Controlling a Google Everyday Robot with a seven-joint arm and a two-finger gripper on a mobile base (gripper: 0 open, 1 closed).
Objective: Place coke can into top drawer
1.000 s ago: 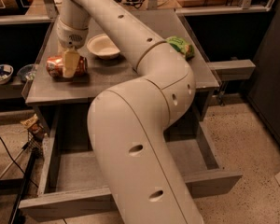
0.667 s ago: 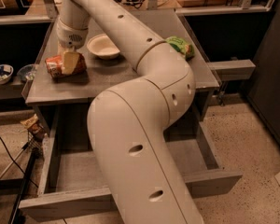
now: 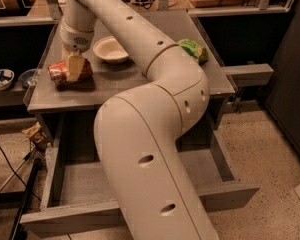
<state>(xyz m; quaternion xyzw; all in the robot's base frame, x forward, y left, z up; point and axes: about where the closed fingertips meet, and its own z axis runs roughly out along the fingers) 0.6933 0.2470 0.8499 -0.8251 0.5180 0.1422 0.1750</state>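
The coke can (image 3: 57,72) is red with silver ends and lies on its side at the left of the grey counter top (image 3: 55,98). My gripper (image 3: 73,68) reaches down from the arm onto the can, with one cream finger (image 3: 75,67) across the can's front, shut on it. The top drawer (image 3: 65,219) stands pulled open below the counter. Its inside is partly hidden by my arm, and the part that shows holds nothing.
A white bowl (image 3: 110,49) sits behind the can on the counter. A green snack bag (image 3: 194,49) lies at the counter's right. Small bowls (image 3: 1,78) stand on a lower shelf to the left. My large arm (image 3: 155,149) crosses over the open drawer.
The gripper and the can have barely shifted; the can stays at the counter's left under the gripper.
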